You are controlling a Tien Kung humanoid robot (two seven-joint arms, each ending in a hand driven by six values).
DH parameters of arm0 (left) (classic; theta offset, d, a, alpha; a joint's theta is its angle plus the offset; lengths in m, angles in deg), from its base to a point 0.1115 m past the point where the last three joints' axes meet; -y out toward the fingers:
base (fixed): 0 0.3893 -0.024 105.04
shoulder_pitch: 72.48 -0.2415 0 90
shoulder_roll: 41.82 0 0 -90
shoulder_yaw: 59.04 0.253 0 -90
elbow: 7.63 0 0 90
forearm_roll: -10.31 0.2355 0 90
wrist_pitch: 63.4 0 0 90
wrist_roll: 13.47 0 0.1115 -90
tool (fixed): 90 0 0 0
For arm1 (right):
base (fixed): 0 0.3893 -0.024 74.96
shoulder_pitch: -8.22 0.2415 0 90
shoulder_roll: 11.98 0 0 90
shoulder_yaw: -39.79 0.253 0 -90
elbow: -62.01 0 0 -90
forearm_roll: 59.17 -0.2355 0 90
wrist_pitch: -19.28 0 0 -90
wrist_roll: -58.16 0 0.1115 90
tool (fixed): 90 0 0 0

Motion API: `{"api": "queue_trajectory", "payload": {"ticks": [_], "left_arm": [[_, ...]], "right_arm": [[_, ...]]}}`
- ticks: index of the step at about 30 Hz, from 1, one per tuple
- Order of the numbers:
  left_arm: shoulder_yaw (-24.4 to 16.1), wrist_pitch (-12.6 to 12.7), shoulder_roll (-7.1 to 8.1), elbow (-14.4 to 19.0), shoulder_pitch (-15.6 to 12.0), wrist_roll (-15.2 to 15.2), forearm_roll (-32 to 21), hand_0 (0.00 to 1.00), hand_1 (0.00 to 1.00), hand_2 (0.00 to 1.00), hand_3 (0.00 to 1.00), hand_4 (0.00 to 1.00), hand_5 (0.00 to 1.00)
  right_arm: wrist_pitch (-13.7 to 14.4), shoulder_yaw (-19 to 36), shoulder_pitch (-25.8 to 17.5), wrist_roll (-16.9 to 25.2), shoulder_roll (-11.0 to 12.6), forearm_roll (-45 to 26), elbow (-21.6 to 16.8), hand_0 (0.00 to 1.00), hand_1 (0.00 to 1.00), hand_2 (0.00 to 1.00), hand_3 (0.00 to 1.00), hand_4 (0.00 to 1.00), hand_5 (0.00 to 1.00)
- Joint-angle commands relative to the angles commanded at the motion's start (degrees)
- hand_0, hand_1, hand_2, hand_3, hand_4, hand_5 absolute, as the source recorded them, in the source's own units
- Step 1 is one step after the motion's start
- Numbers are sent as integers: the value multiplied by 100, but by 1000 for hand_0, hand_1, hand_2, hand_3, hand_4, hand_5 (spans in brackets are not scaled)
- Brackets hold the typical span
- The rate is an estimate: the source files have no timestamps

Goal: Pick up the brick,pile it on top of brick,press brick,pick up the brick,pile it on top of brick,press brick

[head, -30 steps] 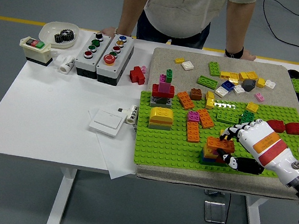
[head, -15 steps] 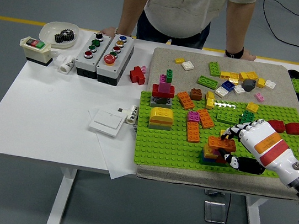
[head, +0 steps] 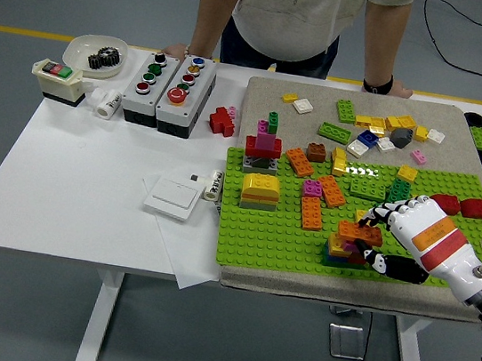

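While the person at the far side keeps both hands resting on the table edge, the right hand (head: 392, 233) has drawn slightly toward the robot's right since the earlier frames, its white and orange forearm sitting a little further toward the picture's right edge. Its fingers (head: 377, 219) are curled over the orange brick (head: 359, 231), with the thumb low on the near side, grasping it on top of the small brick stack (head: 345, 247) at the near right part of the green baseplate (head: 261, 228). That stack has not shifted. Loose bricks, the yellow block (head: 260, 188) and the red tower (head: 264, 146) lie as before
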Motion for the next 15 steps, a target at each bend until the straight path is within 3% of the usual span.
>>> {"api": "queue_trajectory", "payload": {"ticks": [15], "left_arm": [[-5,-3,0,1,-1,-6,12,834,812,807,593,668,676]], "right_arm": [[127,3,-14,19,-5,-5,-34,271,363,485,613,642,331]]}}
